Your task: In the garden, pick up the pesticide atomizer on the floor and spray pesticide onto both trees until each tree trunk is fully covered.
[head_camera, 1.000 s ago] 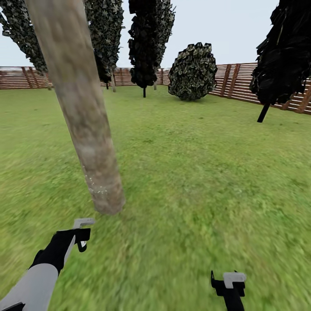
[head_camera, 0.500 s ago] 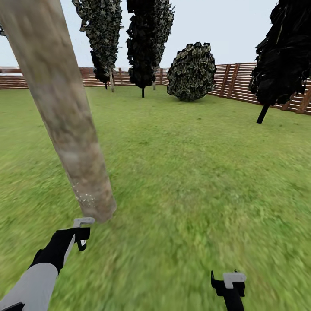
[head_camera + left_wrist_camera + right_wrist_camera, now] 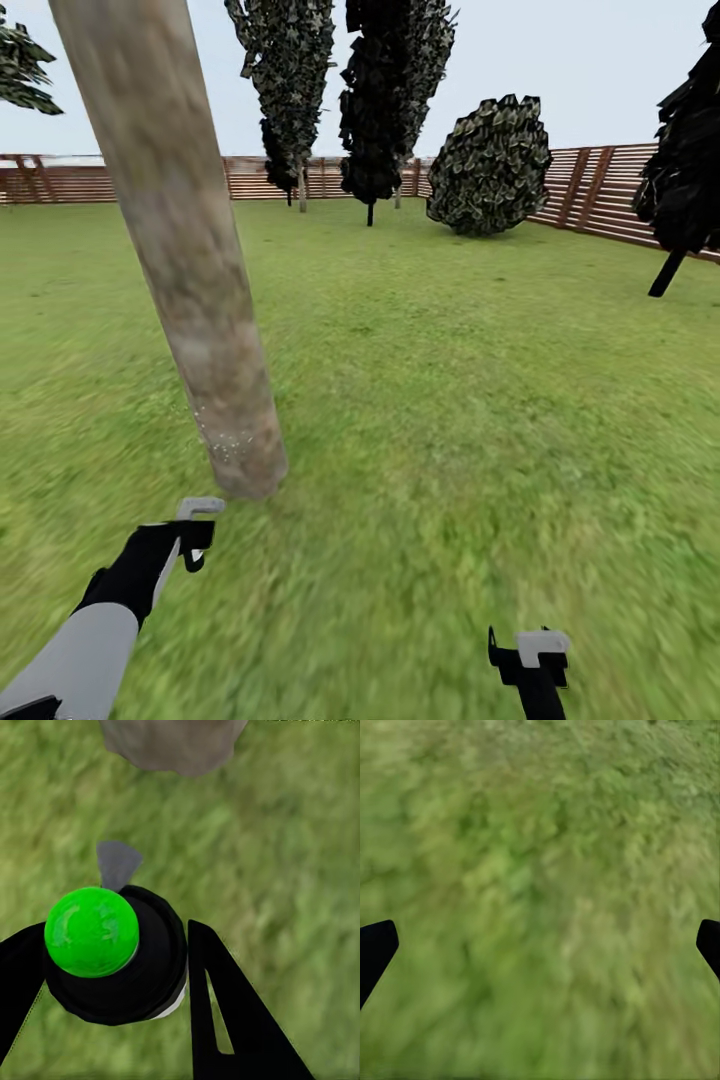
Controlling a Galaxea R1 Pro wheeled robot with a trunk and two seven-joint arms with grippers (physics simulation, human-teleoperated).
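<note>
One thick tree trunk leans across the left of our head view, pale grey-brown and blotchy, narrowing toward where it meets the lawn. Fine white specks of pesticide dust its lower part, just above the base; higher up the bark looks bare of them.

Our left gripper sits low on the left, just short of the trunk's foot and apart from it. In the left wrist view we see the pesticide atomizer clamped between the two black fingers: a round black body whose tip shows bright green from this angle, with a small grey nozzle sticking out toward the trunk base ahead. So the left jaws are clenched on the atomizer, held off the ground over the grass.

Our right gripper hangs low on the right over open grass, well apart from the trunk. In the right wrist view its black fingertips sit at opposite edges of the picture with only blurred grass between them, so those jaws are spread wide and carry nothing.

Far across the lawn a reddish-brown slatted fence runs along the back and right. In front of it stand two tall leafy trees, a round bush, and a near-black tree at the right edge.
</note>
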